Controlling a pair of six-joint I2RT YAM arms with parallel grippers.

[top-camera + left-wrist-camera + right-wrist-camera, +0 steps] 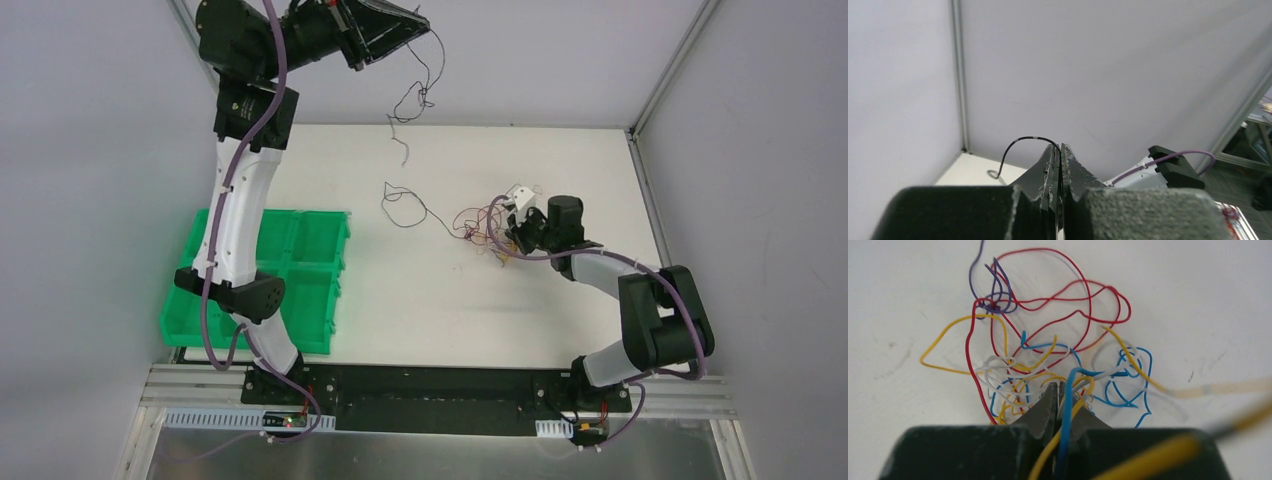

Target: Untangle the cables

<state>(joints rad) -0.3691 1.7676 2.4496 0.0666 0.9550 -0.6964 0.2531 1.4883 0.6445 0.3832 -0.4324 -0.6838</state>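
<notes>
A tangle of thin cables (485,225) in red, yellow, blue, white and purple lies on the white table, right of centre. My right gripper (512,232) is down in it. In the right wrist view the tangle (1048,330) spreads ahead of my right gripper (1058,386), which is shut with a blue cable (1066,405) and a yellow cable (1075,410) between the jaws. My left gripper (425,25) is raised high at the back, shut on a dark grey cable (420,95) that hangs down toward the table. In the left wrist view it arcs (1020,141) from my left gripper (1060,147).
A dark cable loop (405,205) lies on the table between the hanging cable and the tangle. Green bins (320,240) stand at the left under the left arm. A small white piece (518,193) of my right wrist sits just behind the tangle. Grey walls enclose the table.
</notes>
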